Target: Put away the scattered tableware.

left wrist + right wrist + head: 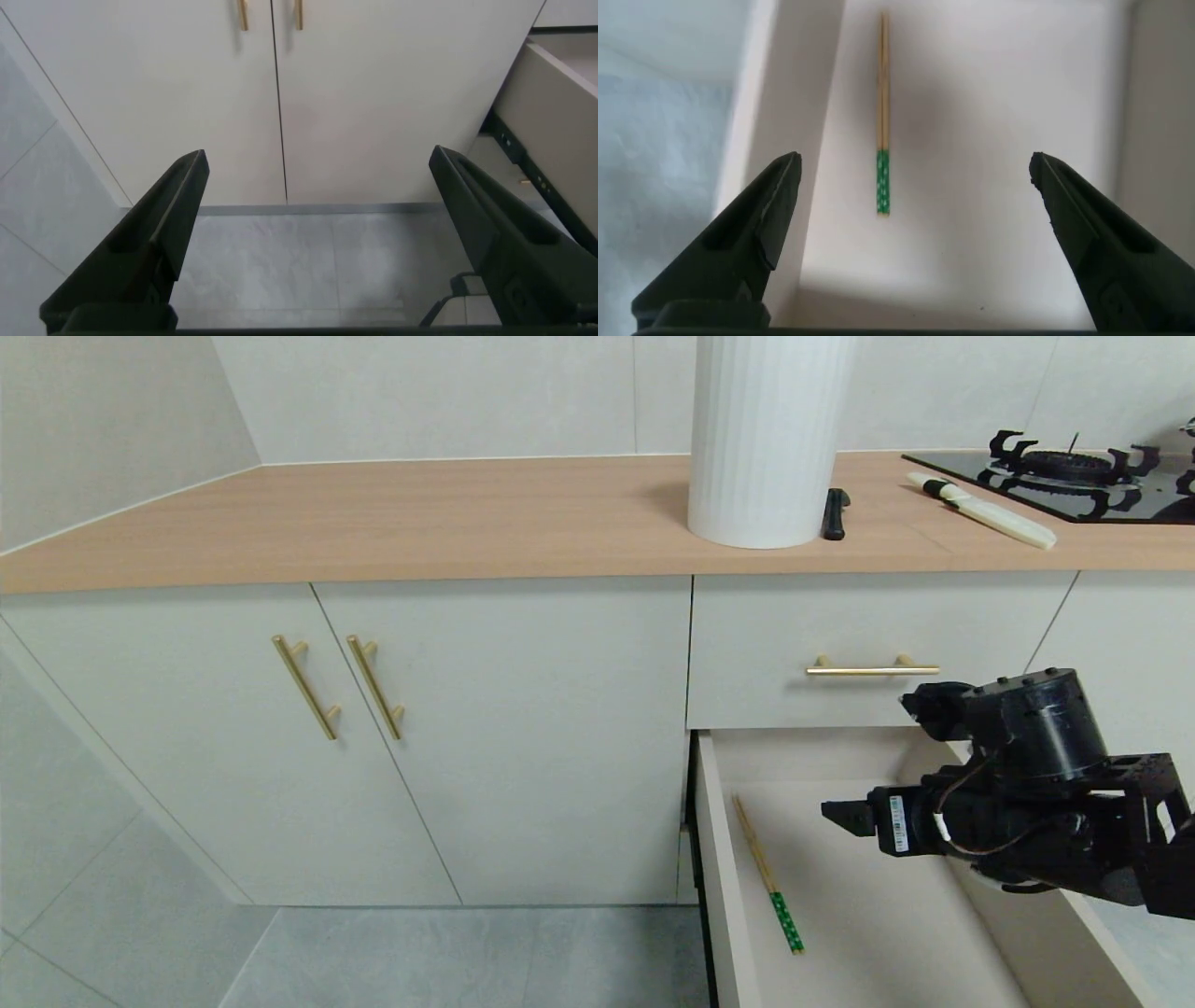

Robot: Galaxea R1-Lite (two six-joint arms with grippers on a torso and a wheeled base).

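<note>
A pair of wooden chopsticks [767, 887] with green patterned ends lies along the left side of the open drawer [719, 859]. My right gripper [840, 817] hovers above the drawer, open and holding nothing; in the right wrist view the chopsticks [882, 121] lie between and beyond its spread fingers [913, 163]. On the wooden counter rest a cream-bladed knife [985, 511] and a black-handled utensil [834, 513]. My left gripper [318, 154] is open and bare, low in front of the cabinet doors [280, 84], above the grey floor.
A tall white ribbed cylinder [766, 439] stands on the counter beside the black utensil. A black gas hob [1064, 476] sits at the far right. A shut drawer with a brass handle [873, 668] is above the open one. The open drawer's side [561, 103] juts out.
</note>
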